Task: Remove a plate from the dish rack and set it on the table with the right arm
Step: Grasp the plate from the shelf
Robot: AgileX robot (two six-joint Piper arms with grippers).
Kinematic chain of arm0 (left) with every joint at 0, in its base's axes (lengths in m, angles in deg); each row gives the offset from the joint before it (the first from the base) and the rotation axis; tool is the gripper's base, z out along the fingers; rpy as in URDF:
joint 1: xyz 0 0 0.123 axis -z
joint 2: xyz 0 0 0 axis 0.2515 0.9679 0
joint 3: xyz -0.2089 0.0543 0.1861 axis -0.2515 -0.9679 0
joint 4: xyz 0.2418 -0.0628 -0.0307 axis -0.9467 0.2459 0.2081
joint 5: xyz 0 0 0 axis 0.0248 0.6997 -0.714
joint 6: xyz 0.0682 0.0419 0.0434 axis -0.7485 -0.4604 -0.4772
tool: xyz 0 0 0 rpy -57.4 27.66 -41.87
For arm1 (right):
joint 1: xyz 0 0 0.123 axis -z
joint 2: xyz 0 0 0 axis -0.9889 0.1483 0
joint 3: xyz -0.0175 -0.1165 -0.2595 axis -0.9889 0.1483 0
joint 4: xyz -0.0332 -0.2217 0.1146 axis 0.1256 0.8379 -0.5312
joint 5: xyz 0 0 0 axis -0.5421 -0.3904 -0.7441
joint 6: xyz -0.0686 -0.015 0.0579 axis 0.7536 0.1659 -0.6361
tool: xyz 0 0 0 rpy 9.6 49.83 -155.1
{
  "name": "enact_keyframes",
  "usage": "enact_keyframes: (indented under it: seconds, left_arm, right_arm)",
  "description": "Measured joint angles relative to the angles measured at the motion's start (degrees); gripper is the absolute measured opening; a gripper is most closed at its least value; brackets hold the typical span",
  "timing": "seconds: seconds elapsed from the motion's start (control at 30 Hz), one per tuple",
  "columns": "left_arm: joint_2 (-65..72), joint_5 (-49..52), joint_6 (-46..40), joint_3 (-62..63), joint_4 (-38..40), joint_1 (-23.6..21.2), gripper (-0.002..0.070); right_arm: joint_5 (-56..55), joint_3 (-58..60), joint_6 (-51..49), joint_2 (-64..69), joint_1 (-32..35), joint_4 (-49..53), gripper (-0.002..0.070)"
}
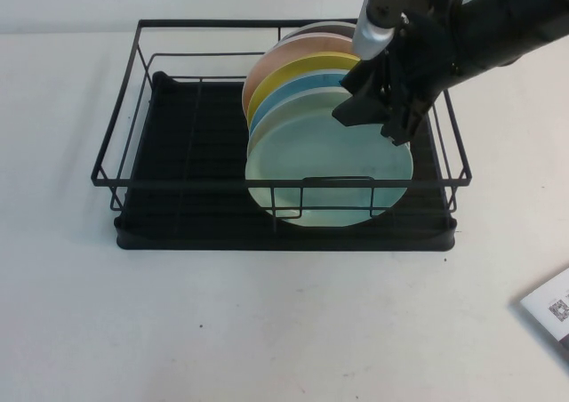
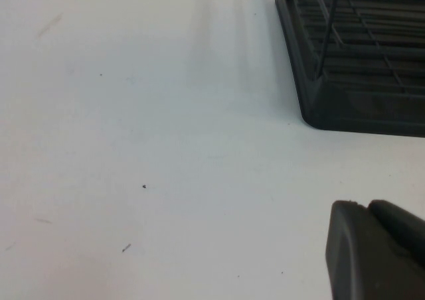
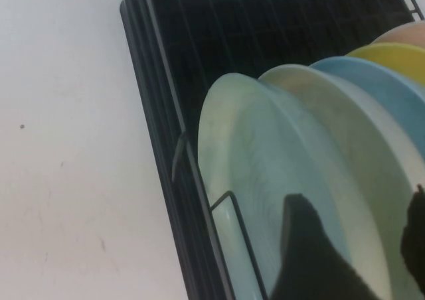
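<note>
With its jaws spread over the upper rim of the mint plate (image 1: 329, 166), which stands frontmost in the dish rack (image 1: 133, 184), the right gripper (image 1: 378, 108) risks catching the neighbouring white plate (image 3: 358, 180); left gripper (image 2: 375, 250) unclear.

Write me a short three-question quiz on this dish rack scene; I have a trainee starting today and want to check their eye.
1. True or false: the mint-green plate already lies flat on the table.
2. Which plate stands nearest the robot in the dish rack? A) yellow B) mint-green C) sky-blue
3. Where is each tool, and how do the right one's fingers stand?

Key
1. False: it stands on edge in the rack.
2. B.
3. The right tool is over the top right rim of the mint-green plate, fingers apart, one on each side of the rim, not yet closed. The left tool is low over bare table, well short of the rack.
</note>
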Motion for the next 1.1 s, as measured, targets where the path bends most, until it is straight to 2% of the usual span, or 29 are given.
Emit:
enact_keyframes:
  seconds: [0.7,0.8,1.1]
  left_arm:
    - [0.0,0.0,0.0,0.0,0.0,0.0,-0.0004]
    - [0.0,0.0,0.0,0.0,0.0,0.0,-0.0004]
    - [0.0,0.0,0.0,0.0,0.0,0.0,-0.0004]
  right_arm:
    - [-3.0,0.0,0.0,5.25,0.0,2.99,0.0285]
    - [-3.47,0.0,0.0,5.45,0.0,2.99,0.0262]
    - [-5.11,0.0,0.48,5.68,0.0,3.39,0.013]
